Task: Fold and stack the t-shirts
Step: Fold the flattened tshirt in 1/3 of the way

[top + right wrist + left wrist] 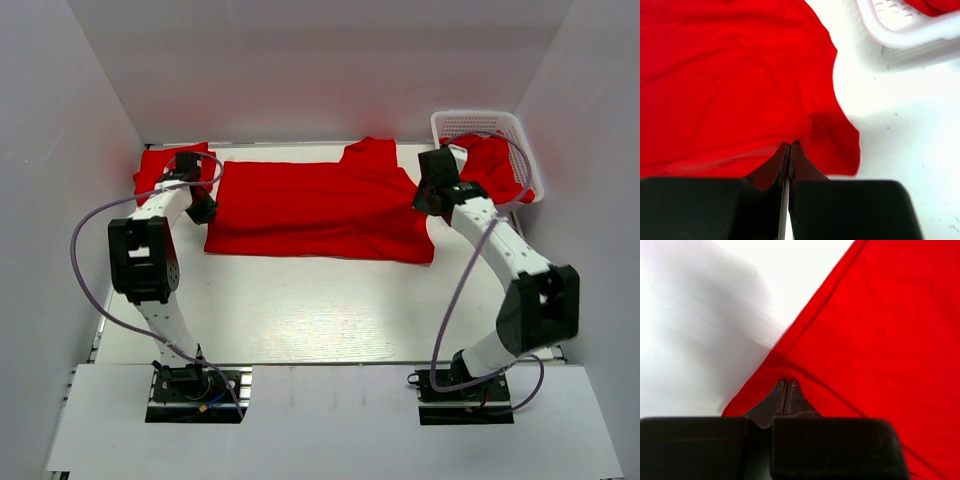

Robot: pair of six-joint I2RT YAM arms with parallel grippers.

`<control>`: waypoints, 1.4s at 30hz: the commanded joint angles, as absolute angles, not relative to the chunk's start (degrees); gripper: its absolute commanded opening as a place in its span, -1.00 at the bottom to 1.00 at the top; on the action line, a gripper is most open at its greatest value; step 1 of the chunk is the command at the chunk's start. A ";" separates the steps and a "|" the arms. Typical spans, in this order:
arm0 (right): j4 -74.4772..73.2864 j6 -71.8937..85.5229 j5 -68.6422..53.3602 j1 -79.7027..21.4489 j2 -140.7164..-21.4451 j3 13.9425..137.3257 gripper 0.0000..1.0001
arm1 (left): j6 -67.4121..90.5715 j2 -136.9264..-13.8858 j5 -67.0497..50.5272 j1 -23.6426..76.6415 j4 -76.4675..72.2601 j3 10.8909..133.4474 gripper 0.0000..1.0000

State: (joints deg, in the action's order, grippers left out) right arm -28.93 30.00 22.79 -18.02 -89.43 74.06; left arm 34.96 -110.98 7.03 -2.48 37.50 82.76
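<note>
A red t-shirt [310, 205] lies spread flat across the back middle of the table, its long side running left to right. My left gripper [203, 208] is at its left edge, jaws shut on the hem corner, where the cloth [880, 330] tents up to the tips of the gripper [786, 382]. My right gripper [424, 198] is at the shirt's right edge. In the right wrist view the gripper [791, 146] is shut on gathered fabric [725, 75], with a loose flap hanging to its right. Another red t-shirt [152, 170] lies at the back left.
A white lattice basket [478, 122] stands at the back right corner with red cloth [495, 165] spilling over its near side; its rim [910, 37] shows in the right wrist view. White walls close in the table on three sides.
</note>
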 commanded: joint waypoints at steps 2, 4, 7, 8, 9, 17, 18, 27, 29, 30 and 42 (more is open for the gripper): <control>-36.36 31.03 22.08 -17.93 -74.75 70.24 -1.00 | 33.93 -97.58 7.04 -2.20 36.22 73.87 -1.00; -39.62 31.64 19.61 -18.10 -72.26 68.48 -1.00 | 34.45 -93.80 7.03 -2.20 35.68 71.03 -1.00; -48.41 33.31 15.40 -18.10 -66.56 64.63 -1.00 | 34.45 -88.78 7.03 -2.20 38.04 68.82 -1.00; -51.73 34.35 13.99 -18.19 -63.92 63.64 -1.00 | 34.45 -87.99 7.03 -1.68 39.01 68.82 -1.00; -51.94 34.71 12.93 -18.11 -62.77 62.50 -1.00 | 34.45 -86.50 7.64 -1.67 39.89 68.82 -1.00; -49.92 33.31 9.76 -18.02 -56.69 55.11 -1.00 | 34.45 -81.83 8.96 -1.67 41.75 63.20 -1.00; -48.88 33.05 9.93 -18.02 -57.12 55.02 -1.00 | 34.45 -81.83 8.96 -1.67 41.75 63.19 -1.00; -44.65 32.17 19.17 -17.58 -68.71 63.27 -1.00 | 35.77 -89.73 11.07 -1.67 42.28 70.75 -1.00; -43.42 31.73 18.90 -17.58 -72.15 64.33 -1.00 | 35.77 -92.36 11.07 -1.67 40.70 72.15 -1.00; -43.16 31.73 19.16 -17.49 -74.16 65.73 -1.00 | 35.77 -93.16 11.07 -1.67 40.69 72.68 -1.00; -37.53 27.51 19.78 -15.47 -85.95 73.21 -1.00 | 35.25 -102.82 8.35 -1.67 31.91 76.82 -1.00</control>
